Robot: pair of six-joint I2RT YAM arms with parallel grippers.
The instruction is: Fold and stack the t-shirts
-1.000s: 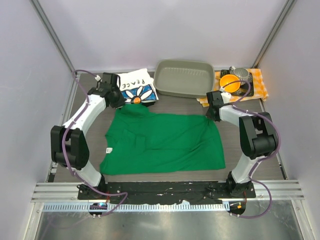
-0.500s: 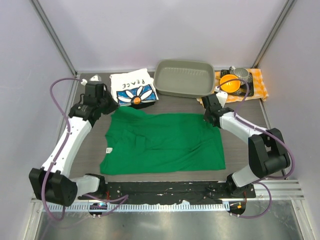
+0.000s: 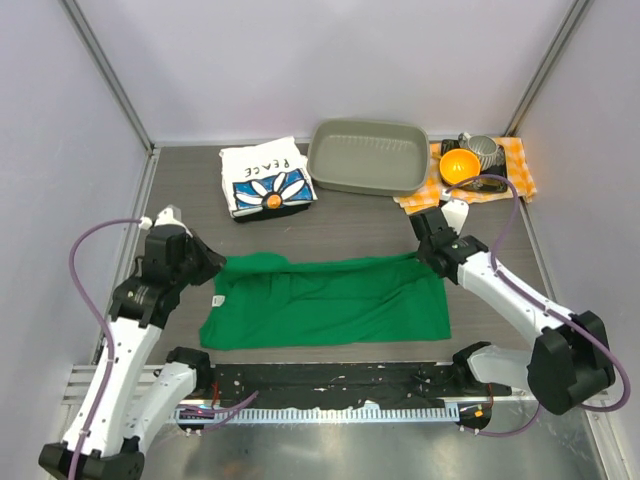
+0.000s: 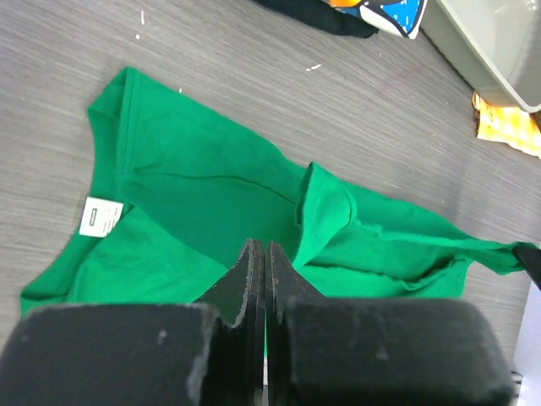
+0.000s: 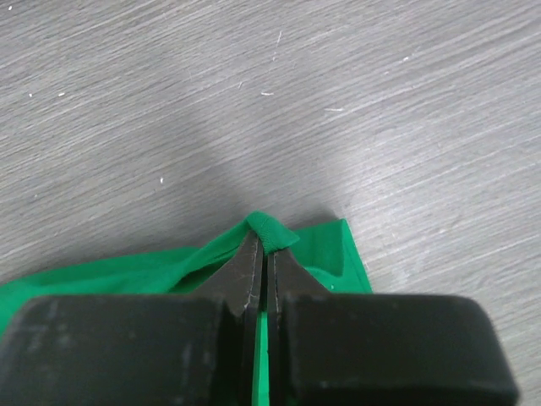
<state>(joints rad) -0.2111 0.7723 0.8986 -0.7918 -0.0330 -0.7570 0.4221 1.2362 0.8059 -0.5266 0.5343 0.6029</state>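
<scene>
The green t-shirt [image 3: 330, 305] lies across the near half of the table, its far edge doubled over toward the front. My left gripper [image 3: 220, 266] is shut and empty above it, and in the left wrist view the closed tips [image 4: 264, 247] sit over green cloth [image 4: 194, 178] near the white neck label [image 4: 101, 216]. My right gripper [image 3: 423, 257] is shut on the far right corner, the hem bunched at its tips [image 5: 267, 237]. The white PEACE t-shirt [image 3: 266, 178] lies folded at the back left, untouched.
A grey tub [image 3: 365, 158] stands at the back centre. To its right an orange-and-white checked cloth [image 3: 515, 170] carries an orange bowl [image 3: 458, 165] and a metal cup [image 3: 485, 151]. The arm bases and a black rail [image 3: 330, 378] line the near edge.
Both grippers have drawn back toward the near edge, pulling the green t-shirt's far edge over itself. The shirt now covers a narrower strip of table.
</scene>
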